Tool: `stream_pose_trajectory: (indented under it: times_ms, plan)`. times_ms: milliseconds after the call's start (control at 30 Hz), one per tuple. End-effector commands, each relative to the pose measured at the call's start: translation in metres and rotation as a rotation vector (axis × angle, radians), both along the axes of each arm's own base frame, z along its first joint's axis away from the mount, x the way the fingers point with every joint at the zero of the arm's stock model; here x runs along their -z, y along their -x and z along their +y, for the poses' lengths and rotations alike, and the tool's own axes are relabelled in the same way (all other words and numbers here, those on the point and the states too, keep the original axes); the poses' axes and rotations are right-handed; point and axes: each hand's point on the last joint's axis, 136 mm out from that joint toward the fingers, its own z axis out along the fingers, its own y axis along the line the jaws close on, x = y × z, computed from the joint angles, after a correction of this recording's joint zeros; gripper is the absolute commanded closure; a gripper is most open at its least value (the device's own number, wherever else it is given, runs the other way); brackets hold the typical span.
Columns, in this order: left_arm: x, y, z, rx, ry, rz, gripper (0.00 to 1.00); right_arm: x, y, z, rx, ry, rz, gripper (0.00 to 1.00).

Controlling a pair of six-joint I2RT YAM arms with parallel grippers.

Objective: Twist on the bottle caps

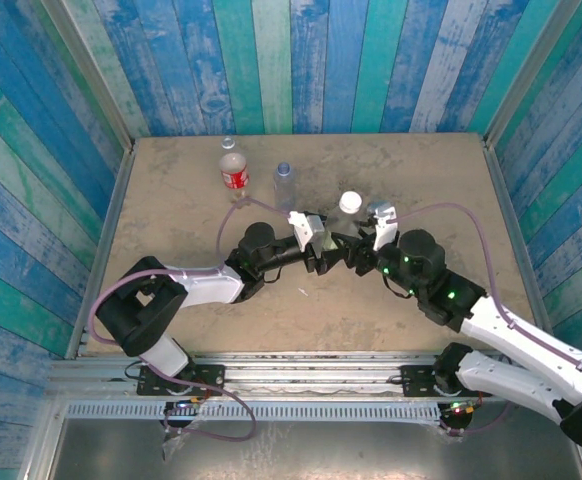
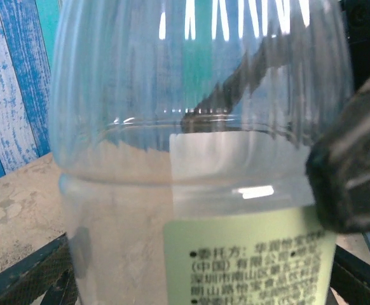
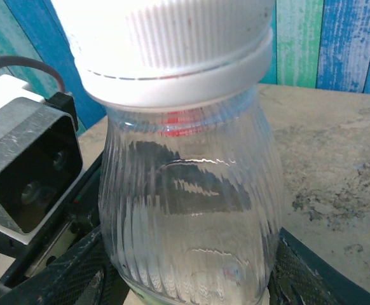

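Observation:
The green-yellow-labelled bottle (image 1: 333, 232) is held up above mid-table between both grippers, with a white ribbed cap (image 1: 349, 202) on its neck. In the right wrist view that cap (image 3: 172, 44) sits level on the ribbed clear bottle (image 3: 191, 203). My right gripper (image 3: 188, 276) is shut on the bottle's lower shoulder, its fingers (image 3: 299, 267) pressed to both sides. My left gripper (image 2: 198, 279) has its jaws on either side of the labelled body (image 2: 248, 254); contact is unclear. From above, the left gripper (image 1: 319, 252) comes from the left and the right gripper (image 1: 357, 250) from the right.
A red-labelled bottle (image 1: 233, 172) and a slim bluish bottle (image 1: 285, 184) stand upright at the back of the table (image 1: 171, 300). Their tops are too small to read. Blue plank walls close in the back and both sides. The arms' cables arc over the centre.

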Motion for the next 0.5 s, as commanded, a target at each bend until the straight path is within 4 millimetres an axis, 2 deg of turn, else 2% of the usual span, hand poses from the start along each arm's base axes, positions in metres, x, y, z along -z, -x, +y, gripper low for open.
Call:
stream_pose_trajectory:
  times_ms: [0, 133, 300, 333, 400, 467]
  plan:
    - [0.0027, 0.0048, -0.0058, 0.042, -0.001, -0.016, 0.16, -0.0107, 0.0028, 0.0014, -0.018, -0.079, -0.006, 0.6]
    - [0.0044, 0.0075, -0.0075, 0.064, -0.005, -0.018, 0.18, -0.0145, 0.0045, 0.0055, -0.039, -0.103, -0.002, 0.6]
    - [0.0045, 0.0073, -0.0065, 0.056, -0.008, -0.025, 0.41, -0.013, 0.0039, 0.0063, -0.041, -0.094, 0.002, 0.58]
    - [0.0048, 0.0075, -0.006, 0.054, -0.011, -0.028, 0.43, -0.0126, 0.0035, 0.0056, -0.038, -0.087, 0.002, 0.58]
    - [0.0048, 0.0076, -0.0056, 0.052, -0.016, -0.036, 0.45, -0.0122, 0.0025, 0.0047, -0.033, -0.061, 0.002, 0.52]
    - [0.0066, 0.0072, -0.0052, 0.05, -0.026, -0.04, 0.46, -0.0117, 0.0014, 0.0059, -0.037, -0.029, 0.004, 0.41]
